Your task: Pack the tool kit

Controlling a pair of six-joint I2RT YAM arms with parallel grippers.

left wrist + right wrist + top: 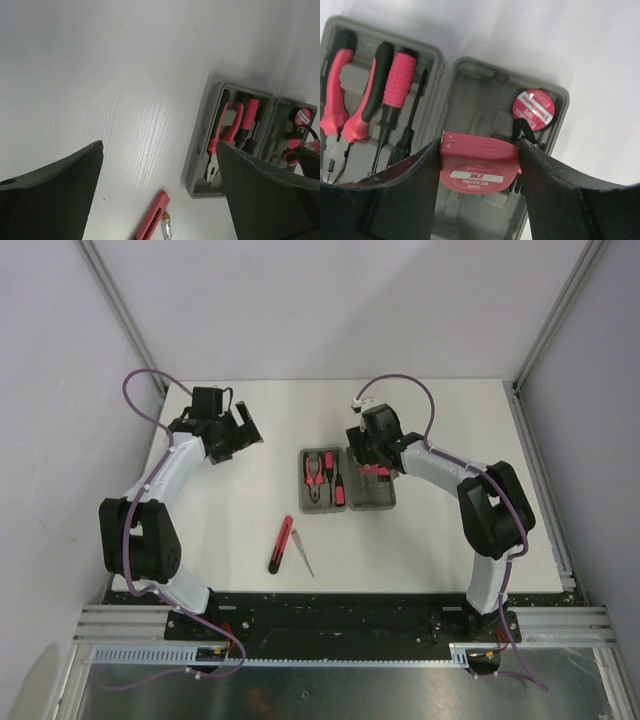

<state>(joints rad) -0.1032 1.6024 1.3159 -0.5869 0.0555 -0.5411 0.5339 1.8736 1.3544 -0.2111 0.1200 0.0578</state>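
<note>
Grey plastic case [348, 480] lies open, approx. table [200, 530] centre. L half: pliers [316, 470] and two screwdrivers [337, 480] seated in recesses. R half: round tape roll [533, 109] at its 1 o'clock corner. Right gripper [372, 455] clamps red tape measure [479, 175], marked 2M, between both fingers [405, 195] over R half; contact w/ case cannot be told. Left gripper [240, 432] spread wide, holding nothing, well apart at 10 o'clock from case. Red utility knife [281, 543] and thin driver [303, 554] lie loose on table at 7 o'clock from case, just beside each other.
</note>
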